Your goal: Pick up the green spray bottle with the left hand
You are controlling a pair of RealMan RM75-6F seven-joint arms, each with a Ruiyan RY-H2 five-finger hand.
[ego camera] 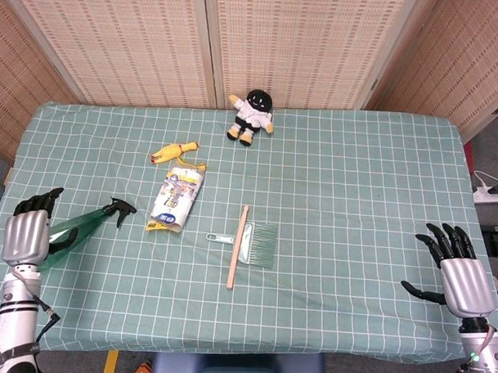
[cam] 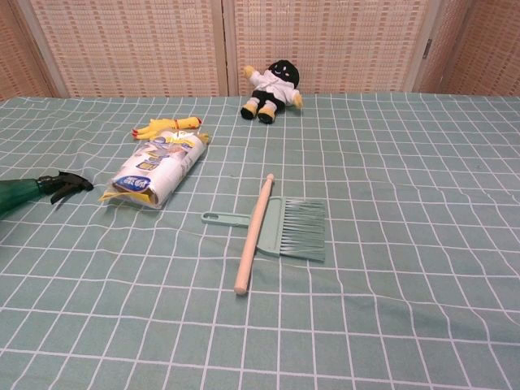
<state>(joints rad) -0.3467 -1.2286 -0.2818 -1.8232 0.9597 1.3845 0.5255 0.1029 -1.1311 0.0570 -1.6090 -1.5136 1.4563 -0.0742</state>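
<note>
green spray bottle (ego camera: pixel 82 226) lies flat on the worktop (ego camera: pixel 355 182), far left of the brush (ego camera: pixel 259 243), black trigger head pointing toward the brush, base end at the left hand. chest view only catches its nozzle end at the frame's left edge

left hand (ego camera: pixel 28 235) hovers above the bottle's base, silver back facing up, dark fingers (ego camera: pixel 41 200) pointing toward the far side of the worktop, thumb out above the green body. not wrapped around it, bottle is flat on the cloth, not lifted

right hand (ego camera: pixel 462 278) is well right of the brush, near the worktop's front right corner, fingers spread, thumb out to the side, holding nothing

around the brush: a wooden-handled tool (ego camera: pixel 237 245) lies across it, touching, running front to back. white and blue packet (ego camera: pixel 176 199) lies up and left of the brush, between it and the bottle's nozzle. yellow rubber chicken (ego camera: pixel 173 152) just beyond the packet, further from the brush. black-headed plush doll (ego camera: pixel 251 115) well behind the brush at the far edge, near the woven screen (ego camera: pixel 279 40)

cloth is a green check, some wrinkles on the bottle's side
</note>
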